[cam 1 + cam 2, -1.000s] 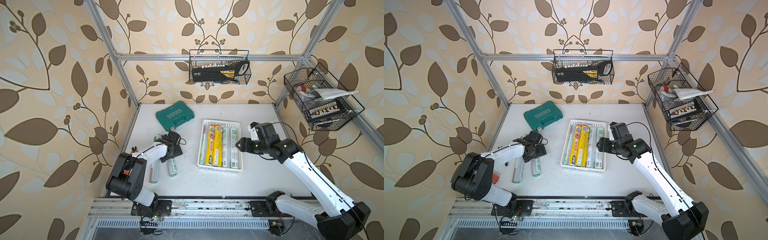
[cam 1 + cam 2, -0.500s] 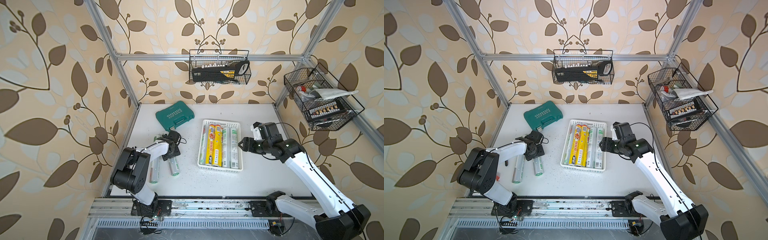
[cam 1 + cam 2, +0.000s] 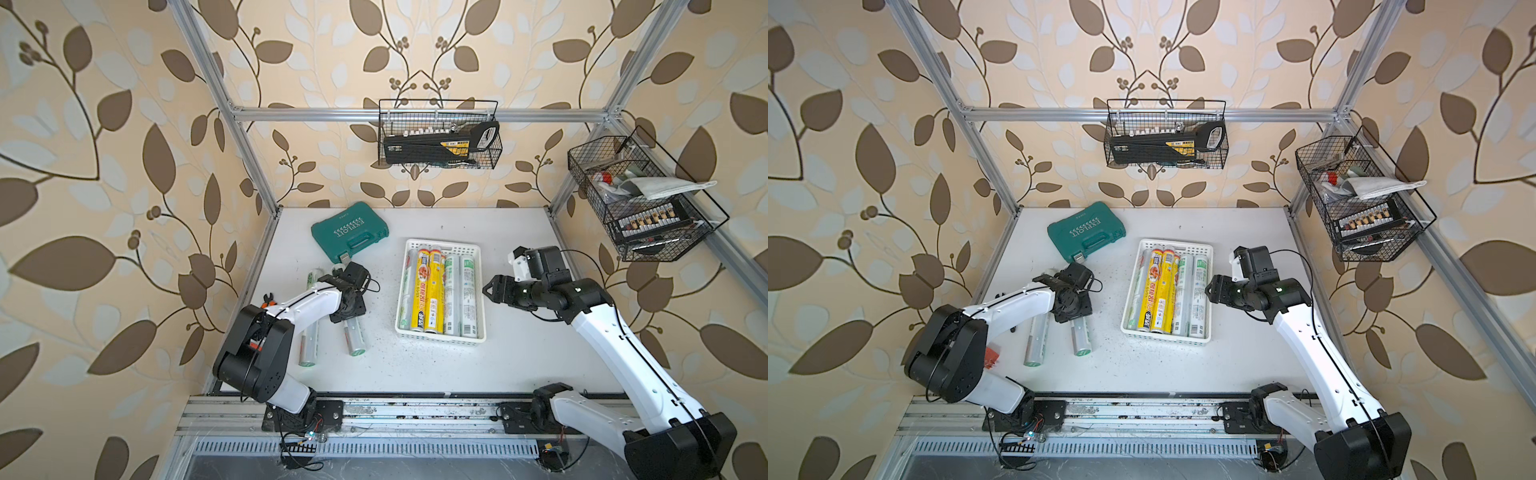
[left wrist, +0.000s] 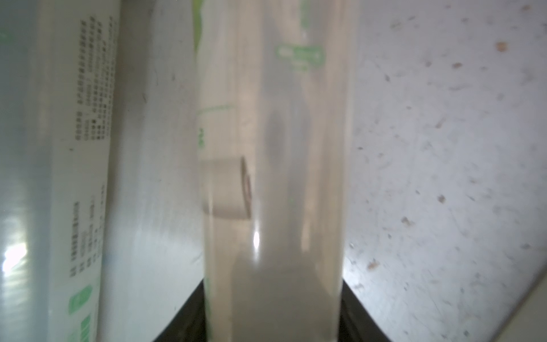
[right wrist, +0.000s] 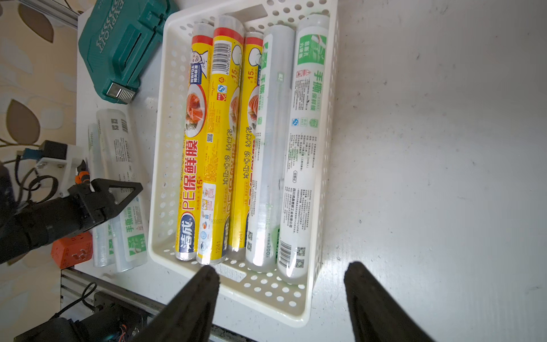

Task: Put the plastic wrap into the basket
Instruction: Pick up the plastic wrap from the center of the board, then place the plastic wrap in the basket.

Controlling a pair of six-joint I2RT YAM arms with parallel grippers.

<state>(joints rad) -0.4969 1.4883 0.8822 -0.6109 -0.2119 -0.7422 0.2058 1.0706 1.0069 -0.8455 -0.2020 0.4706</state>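
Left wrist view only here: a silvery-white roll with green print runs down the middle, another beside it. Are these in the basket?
Observer: No. The middle roll and its neighbour lie on the table, outside the basket, on its left.
Operator: Anything in the basket yet?
Observer: Five show on top: three yellow rolls, two silvery-white rolls.
Operator: And the other arm?
Observer: The right gripper hangs open and empty by the basket's right side.

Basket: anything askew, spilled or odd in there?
Nothing is spilled or damaged in the basket. Only the middle yellow roll looks odd: it seems perched on its yellow neighbours rather than lying flat on the bottom.
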